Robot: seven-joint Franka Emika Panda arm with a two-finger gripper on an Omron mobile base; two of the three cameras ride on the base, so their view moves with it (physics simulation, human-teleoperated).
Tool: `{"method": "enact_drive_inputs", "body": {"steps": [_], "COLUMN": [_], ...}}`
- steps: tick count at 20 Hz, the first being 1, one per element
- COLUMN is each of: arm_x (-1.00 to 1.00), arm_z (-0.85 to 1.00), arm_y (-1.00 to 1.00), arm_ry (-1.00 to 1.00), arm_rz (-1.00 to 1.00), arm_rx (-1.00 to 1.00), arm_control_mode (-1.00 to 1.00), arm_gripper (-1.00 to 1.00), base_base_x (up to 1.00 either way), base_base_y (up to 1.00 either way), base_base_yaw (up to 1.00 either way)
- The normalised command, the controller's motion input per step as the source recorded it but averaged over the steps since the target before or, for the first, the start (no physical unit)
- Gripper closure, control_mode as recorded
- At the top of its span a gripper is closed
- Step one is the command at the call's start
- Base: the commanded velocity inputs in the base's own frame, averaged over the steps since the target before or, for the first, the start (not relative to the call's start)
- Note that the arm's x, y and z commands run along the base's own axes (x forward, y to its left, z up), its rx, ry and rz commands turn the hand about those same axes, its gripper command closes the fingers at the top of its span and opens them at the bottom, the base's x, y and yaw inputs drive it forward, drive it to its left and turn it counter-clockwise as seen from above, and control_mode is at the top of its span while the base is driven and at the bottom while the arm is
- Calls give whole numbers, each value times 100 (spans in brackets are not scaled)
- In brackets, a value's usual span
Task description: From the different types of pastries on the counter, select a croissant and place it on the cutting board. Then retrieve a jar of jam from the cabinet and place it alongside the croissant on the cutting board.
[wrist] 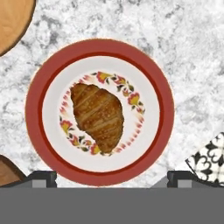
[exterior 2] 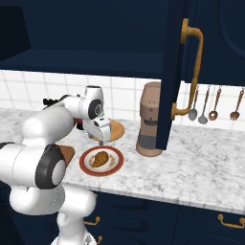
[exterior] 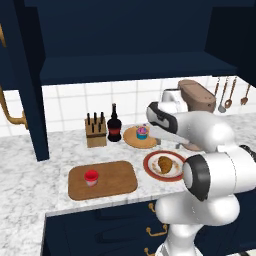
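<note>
The golden-brown croissant (wrist: 98, 116) lies on a red-rimmed plate (wrist: 33, 109) on the marbled counter (exterior: 30, 175). My gripper (exterior 2: 100, 140) hangs open a little above it, pointing straight down; its two dark fingertips (wrist: 41, 177) stand wide apart at either side of the plate's near rim, holding nothing. From the left base view, the croissant (exterior: 165, 164) is right of the wooden cutting board (exterior: 112, 182). A small red jar of jam (exterior: 91, 177) stands upright on the board's left half. The pink-and-blue cupcake (exterior: 142, 132) sits on a round wooden plate behind. The navy cabinet (exterior: 125, 65) stands open above.
A knife block (exterior: 95, 132) and a dark bottle (exterior: 114, 125) stand at the back by the tiled wall. A brown appliance (exterior 2: 150, 119) is right of the plate, next to the open cabinet door (exterior 2: 174, 72) with its gold handle. Utensils (exterior 2: 208, 103) hang on the wall.
</note>
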Motion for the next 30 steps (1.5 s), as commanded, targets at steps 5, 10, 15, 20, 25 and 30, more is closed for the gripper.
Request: {"method": "enact_drive_inputs", "body": {"steps": [5, 10, 15, 20, 25, 30], "arm_x": [17, 0, 7, 7, 1, 0], "arm_z": [-23, -30, -21, -22, -26, -28], "arm_y": [-2, -5, -1, -1, 0, 0], "arm_ry": [0, 3, 12, 18, 10, 11], "arm_rz": [-14, -7, -2, 2, 6, 9], "arm_rx": [-3, -2, 0, 0, -1, 0], "arm_control_mode": [-100, -100, -100, -100, -100, -100], "arm_gripper": [-100, -100, -100, -100, -100, -100], "base_base_x": [0, 0, 0, 0, 0, 0], "base_base_y": [0, 0, 0, 0, 0, 0], "base_base_yaw": [0, 0, 0, 0, 0, 0]}}
